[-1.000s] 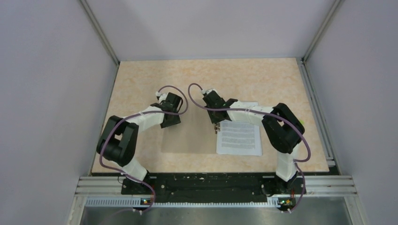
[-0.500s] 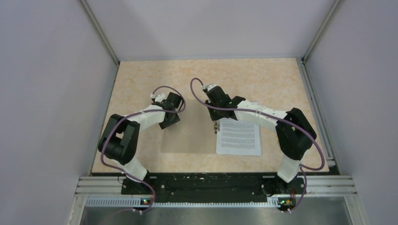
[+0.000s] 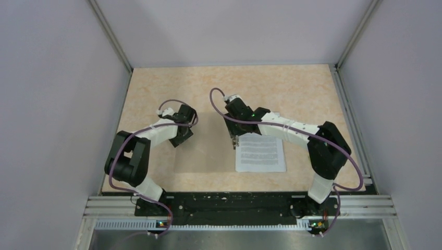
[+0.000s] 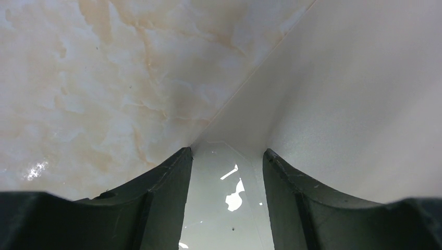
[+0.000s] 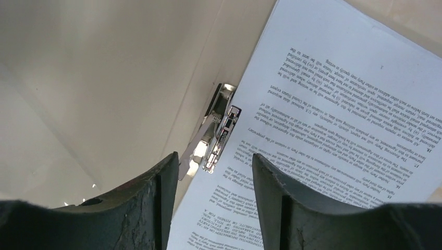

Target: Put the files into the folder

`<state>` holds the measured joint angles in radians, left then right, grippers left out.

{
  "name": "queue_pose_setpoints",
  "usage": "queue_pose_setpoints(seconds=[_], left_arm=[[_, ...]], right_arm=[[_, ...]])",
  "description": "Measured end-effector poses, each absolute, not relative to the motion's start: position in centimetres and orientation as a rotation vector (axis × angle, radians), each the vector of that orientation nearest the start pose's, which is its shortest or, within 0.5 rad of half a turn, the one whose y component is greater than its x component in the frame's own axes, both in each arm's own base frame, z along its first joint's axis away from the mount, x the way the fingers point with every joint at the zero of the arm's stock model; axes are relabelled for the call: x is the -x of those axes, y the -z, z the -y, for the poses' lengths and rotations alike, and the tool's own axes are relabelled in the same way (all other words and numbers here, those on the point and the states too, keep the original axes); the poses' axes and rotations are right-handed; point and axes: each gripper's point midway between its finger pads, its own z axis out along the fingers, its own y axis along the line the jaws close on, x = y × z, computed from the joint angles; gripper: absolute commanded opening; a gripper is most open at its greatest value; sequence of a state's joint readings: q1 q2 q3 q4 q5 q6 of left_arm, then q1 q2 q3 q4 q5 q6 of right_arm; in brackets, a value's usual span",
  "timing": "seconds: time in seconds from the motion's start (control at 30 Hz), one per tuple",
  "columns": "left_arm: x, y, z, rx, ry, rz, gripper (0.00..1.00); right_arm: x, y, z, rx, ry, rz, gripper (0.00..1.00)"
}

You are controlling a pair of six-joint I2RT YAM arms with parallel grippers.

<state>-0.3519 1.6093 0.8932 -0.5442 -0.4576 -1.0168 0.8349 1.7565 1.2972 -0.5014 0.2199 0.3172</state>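
Note:
The brown folder (image 3: 206, 151) lies open on the tabletop, with the files (image 3: 260, 153), white printed sheets, on its right half. My right gripper (image 3: 234, 141) hangs open over the files' left edge. In the right wrist view the files (image 5: 333, 104) lie next to a metal clip (image 5: 219, 130) at the folder's (image 5: 104, 78) spine, just ahead of the right gripper (image 5: 215, 172). My left gripper (image 3: 179, 139) is at the middle of the folder's left edge. In the left wrist view the left gripper (image 4: 226, 172) stands open with a glossy part of the folder's left edge between its fingers.
The marbled tabletop (image 3: 271, 88) extends behind the folder. Grey walls with metal posts close in the left, right and back. A metal rail (image 3: 240, 205) carrying the arm bases runs along the near edge.
The right gripper has opened and let go beside the files. The folder with the files has shifted a little to the left, and the left gripper has moved left with it.

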Motion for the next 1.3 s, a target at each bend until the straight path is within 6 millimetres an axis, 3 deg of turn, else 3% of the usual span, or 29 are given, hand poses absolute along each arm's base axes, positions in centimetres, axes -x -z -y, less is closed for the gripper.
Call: queue_pose_setpoints(seconds=[0.23,0.6,0.87,1.3], left_arm=[[-29.8,-2.0,5.7,0.985,-0.208,-2.414,0.58],[-28.9,-2.1,5.4,1.043,-0.172,-2.402,0.58],[-28.6,-2.1,5.2,1.051,-0.17,-2.403,0.58],[-28.4,-2.1,4.7,1.069,-0.173,-2.402,0.58]], right_arm=[[-31.0,-8.5,-30.2,0.437,-0.257,-2.484,0.63],[-31.1,-3.2,-31.5,0.374,-0.256,-2.608,0.54],[-31.6,-2.9,-31.9,0.341,-0.25,-2.612,0.42],[-35.0,-3.2,-33.5,0.395,-0.229,-2.552,0.46]])
